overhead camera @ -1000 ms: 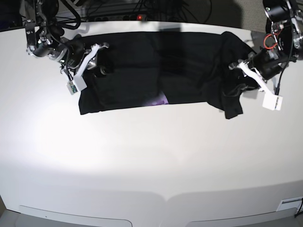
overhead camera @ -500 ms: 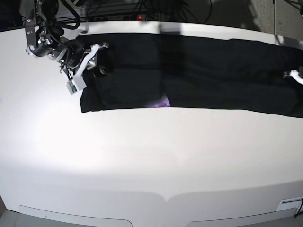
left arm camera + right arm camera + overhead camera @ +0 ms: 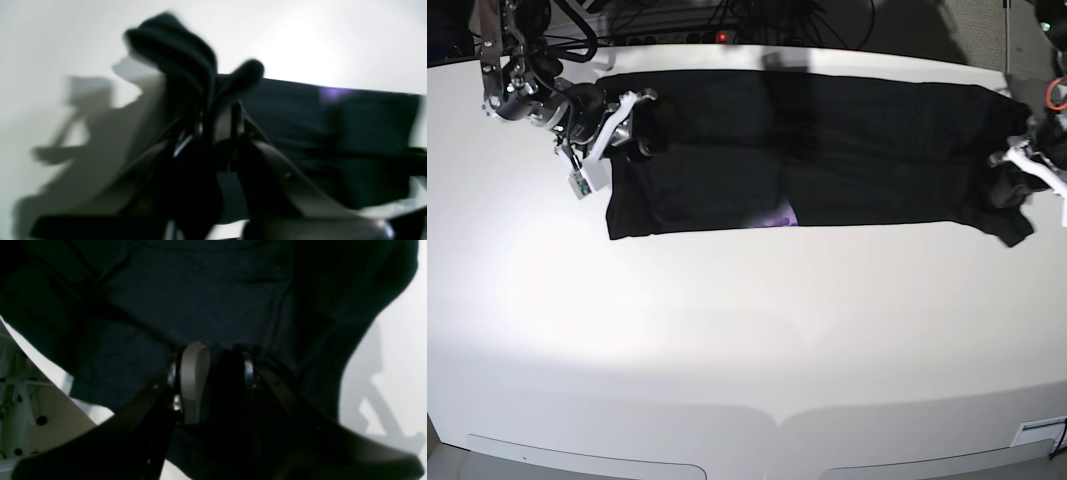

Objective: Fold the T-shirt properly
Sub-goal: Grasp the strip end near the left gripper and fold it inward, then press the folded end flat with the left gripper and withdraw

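The black T-shirt [image 3: 857, 150] lies stretched in a long band across the far part of the white table [image 3: 747, 320], plain side up. A small purple patch of print [image 3: 777, 218] peeks out at its near edge. My right gripper [image 3: 635, 125] is part open over the shirt's end at the base view's left; the right wrist view shows its fingers [image 3: 193, 373] over dark cloth [image 3: 213, 300]. My left gripper [image 3: 1012, 175] is shut on the bunched end at the base view's right. The blurred left wrist view shows this gripper [image 3: 217, 123] holding a fold of cloth [image 3: 173, 43].
A power strip with a red light [image 3: 722, 37] and cables lie along the table's far edge. The table's rounded near edge [image 3: 777, 415] runs along the bottom. My left arm is close to the table's right end.
My left gripper pulled its end of the shirt far out to the right, then came partly back, so the shirt is longer and flatter. The shirt's left edge slid slightly right.
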Robot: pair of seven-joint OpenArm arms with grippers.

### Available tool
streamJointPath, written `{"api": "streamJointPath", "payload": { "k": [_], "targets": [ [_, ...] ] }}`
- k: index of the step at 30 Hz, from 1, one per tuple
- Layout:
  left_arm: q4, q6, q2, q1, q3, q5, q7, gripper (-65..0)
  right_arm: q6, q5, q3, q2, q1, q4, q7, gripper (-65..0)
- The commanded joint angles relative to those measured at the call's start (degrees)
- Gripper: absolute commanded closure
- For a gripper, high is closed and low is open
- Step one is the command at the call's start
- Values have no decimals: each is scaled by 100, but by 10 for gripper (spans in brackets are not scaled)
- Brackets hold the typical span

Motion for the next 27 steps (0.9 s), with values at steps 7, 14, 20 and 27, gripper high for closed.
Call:
{"api": "streamJointPath", "payload": {
  "k": [7, 14, 20, 27],
  "targets": [
    [107, -157, 730, -15, 699, -221, -232, 0, 52, 116, 37, 66, 164, 111, 131, -171],
    [105, -151, 737, -31, 2116, 739, -396, 0, 52, 114, 39, 68, 210, 111, 83, -171],
    [105, -146, 737, -31, 2957, 1353, -597, 0, 52, 114, 39, 66, 210, 111, 81, -171],
    [105, 236, 737, -63, 3418, 2076, -1165, 0, 52, 114, 39, 68, 210, 111, 42, -171]
  ]
}}
